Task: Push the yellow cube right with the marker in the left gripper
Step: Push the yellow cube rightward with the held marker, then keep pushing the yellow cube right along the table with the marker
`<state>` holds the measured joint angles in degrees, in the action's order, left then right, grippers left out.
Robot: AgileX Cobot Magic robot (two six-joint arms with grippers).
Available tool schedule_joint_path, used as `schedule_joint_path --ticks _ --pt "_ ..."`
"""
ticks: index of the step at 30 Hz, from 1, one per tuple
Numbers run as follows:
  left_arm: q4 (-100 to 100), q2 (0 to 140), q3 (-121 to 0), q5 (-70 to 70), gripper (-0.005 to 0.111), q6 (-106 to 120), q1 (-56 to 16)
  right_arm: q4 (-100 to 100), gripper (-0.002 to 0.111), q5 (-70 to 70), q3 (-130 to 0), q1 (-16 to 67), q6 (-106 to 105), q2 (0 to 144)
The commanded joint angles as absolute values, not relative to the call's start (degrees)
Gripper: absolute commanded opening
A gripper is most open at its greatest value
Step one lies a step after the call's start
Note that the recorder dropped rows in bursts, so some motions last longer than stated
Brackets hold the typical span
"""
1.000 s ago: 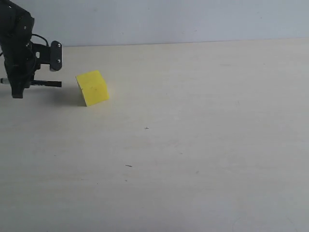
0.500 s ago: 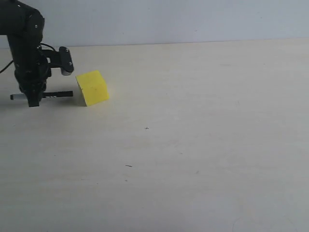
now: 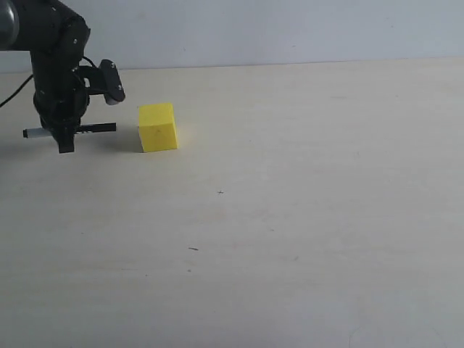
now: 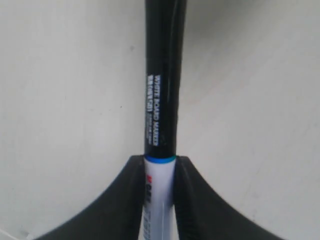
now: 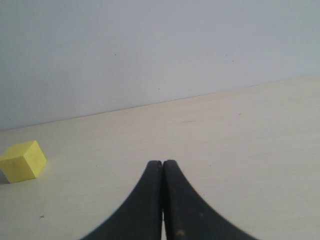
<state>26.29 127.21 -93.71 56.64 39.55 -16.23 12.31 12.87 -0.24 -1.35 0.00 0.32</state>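
Note:
The yellow cube [image 3: 158, 127] sits flat on the table at the far left, and it also shows at the edge of the right wrist view [image 5: 22, 160]. My left gripper [image 3: 67, 139] hangs left of it, shut on the marker [image 3: 94, 128], which lies level with its black cap pointing at the cube. A small gap separates the cap's end from the cube's left face. In the left wrist view the fingers clamp the white barrel just behind the marker's long black cap [image 4: 162, 100]. My right gripper [image 5: 162, 163] is shut and empty, out of the exterior view.
The pale wooden table [image 3: 290, 217] stretches to the right of the cube, with only tiny dark specks [image 3: 220, 192] on it. A grey wall [image 3: 290, 29] runs along the table's far edge.
The left arm moved right with the marker. The cube slid right and turned from skewed to square-on. The cap's end, close against the cube before, now stands a little apart.

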Motion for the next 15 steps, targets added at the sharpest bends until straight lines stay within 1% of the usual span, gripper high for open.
schedule_joint_path --ticks 1,6,10,15 --pt "25.7 125.7 -94.0 56.8 0.000 38.8 -15.3 12.4 0.000 12.5 0.0 -1.3 0.0 0.2" --pt "17.4 125.7 -94.0 53.9 0.000 47.0 -16.5 12.4 0.000 12.5 0.0 -1.3 0.0 0.2" --pt "9.7 125.7 -94.0 49.0 0.000 51.0 -19.5 12.4 0.000 12.5 0.0 -1.3 0.0 0.2" --pt "11.0 125.7 -94.0 49.4 0.000 51.0 -21.1 12.4 0.000 12.5 0.0 -1.3 0.0 0.2"
